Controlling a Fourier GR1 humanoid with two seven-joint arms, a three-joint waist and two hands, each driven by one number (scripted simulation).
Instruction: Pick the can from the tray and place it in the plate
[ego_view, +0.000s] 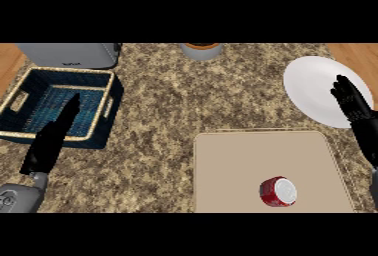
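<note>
Here we are at the very start: the can (278, 191) is sitting on the tray (244, 160), low and right of centre on that beige surface, and it looks to be standing upright with its silver top showing. Nothing is touching it. The plate (314, 85) lies beyond the tray's far right corner with nothing on it, so by our reading all of the job is left: the reach, the grasp, the lift and the set-down.

Our right hand (354, 107) shows at the right edge, fingers straight and apart, over the plate's right rim and holding nothing. Our left hand (52, 142) is out on the far side, fingers straight and empty, over the near wall of the blue basket (70, 70), well apart from the action.

Room to move looks good. The tray around the can is bare, so there is space to come in from above or from the right. The tray's lip looks low, and the path from can to plate crosses only tray and a strip of bench (170, 110). The can is near the tray's front edge, so we judge a nudge toward us to be the risk. The grey appliance (70, 54) and the small pot (201, 50) at the back stand well clear.
</note>
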